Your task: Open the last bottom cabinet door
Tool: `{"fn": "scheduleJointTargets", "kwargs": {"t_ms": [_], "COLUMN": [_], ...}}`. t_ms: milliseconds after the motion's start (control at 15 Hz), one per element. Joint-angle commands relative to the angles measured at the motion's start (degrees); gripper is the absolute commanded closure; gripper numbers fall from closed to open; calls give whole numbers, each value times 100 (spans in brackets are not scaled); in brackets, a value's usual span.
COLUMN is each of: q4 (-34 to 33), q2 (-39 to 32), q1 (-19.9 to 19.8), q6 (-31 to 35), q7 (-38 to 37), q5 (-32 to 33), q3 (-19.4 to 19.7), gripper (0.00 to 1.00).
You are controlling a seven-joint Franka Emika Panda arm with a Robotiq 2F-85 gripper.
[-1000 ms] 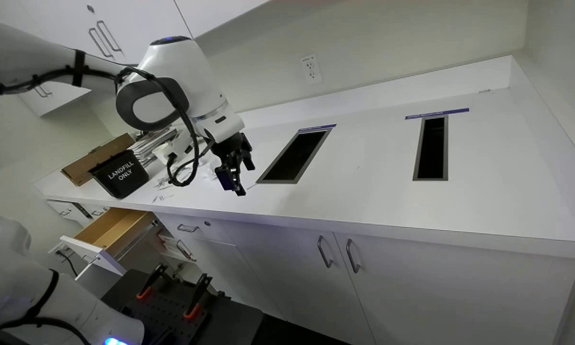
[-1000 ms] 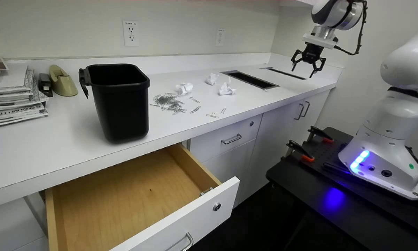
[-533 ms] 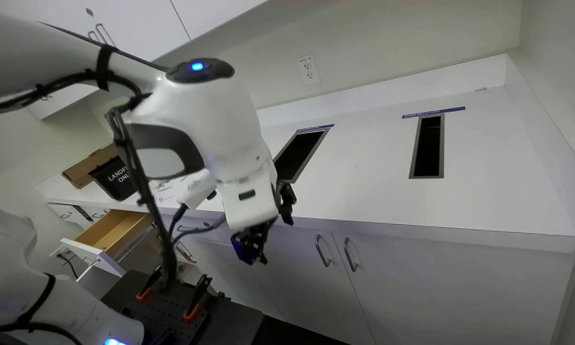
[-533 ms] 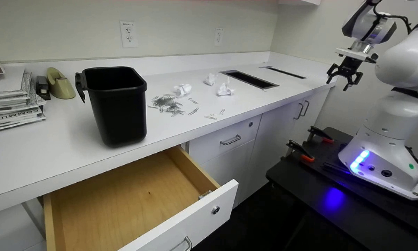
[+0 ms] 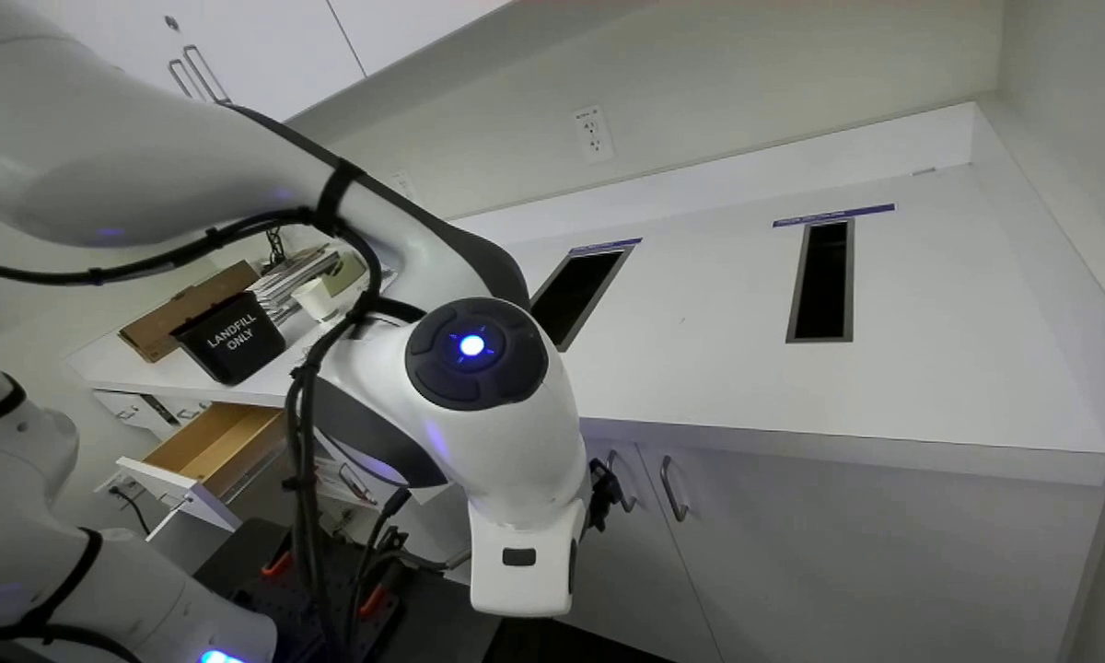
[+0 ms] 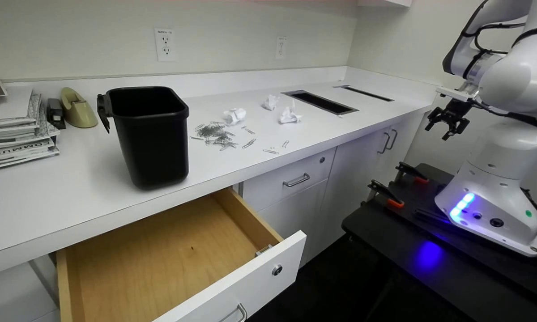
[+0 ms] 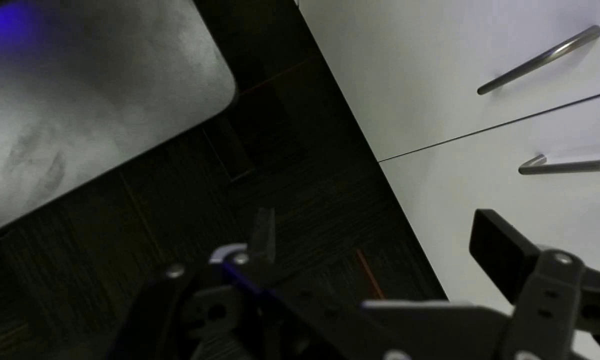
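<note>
The last bottom cabinet door [image 5: 884,562] is a large flat white panel under the counter, closed flush. Its silver bar handle [image 5: 672,490] is near the upper corner by the seam. The door also shows at the far end in an exterior view [image 6: 407,134] and in the wrist view [image 7: 445,200], with its handle [image 7: 570,166] at the right. My gripper [image 7: 380,245] is open and empty, its fingers wide apart, pointing down in front of the cabinets and touching no handle. It also shows open in an exterior view [image 6: 438,130]; the wrist mostly hides it in the other view.
The neighbouring door [image 7: 405,75] has its own handle [image 7: 540,60] beside the seam. The black robot table [image 7: 105,115] stands near the cabinets, with clamps [image 6: 385,192] on it. A drawer [image 6: 174,250] stands open. The counter edge [image 5: 838,442] overhangs the doors.
My gripper has come from above the counter, back off its edge and down in front of the cabinet doors, toward the robot's base. The doors have not moved.
</note>
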State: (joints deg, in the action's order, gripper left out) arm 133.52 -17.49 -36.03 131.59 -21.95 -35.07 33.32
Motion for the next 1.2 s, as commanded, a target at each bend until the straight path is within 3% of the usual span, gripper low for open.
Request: {"fn": "scheduleJointTargets", "kwargs": {"t_ms": [0,533,867,1133], "q4": [-23,-953,-1610,-1808], "q2": [10,-750,-1351,-1749], "q1": [-47,-560,-1402,-2026], "q6": [-6,-838,-2267,-2905], "q7": [-24,-1263,-1204,-1095], "q5": [29,-1181,-1943,-2650], "q3": [-55,-88,-288,-592], "gripper": [0,0,0,0]}}
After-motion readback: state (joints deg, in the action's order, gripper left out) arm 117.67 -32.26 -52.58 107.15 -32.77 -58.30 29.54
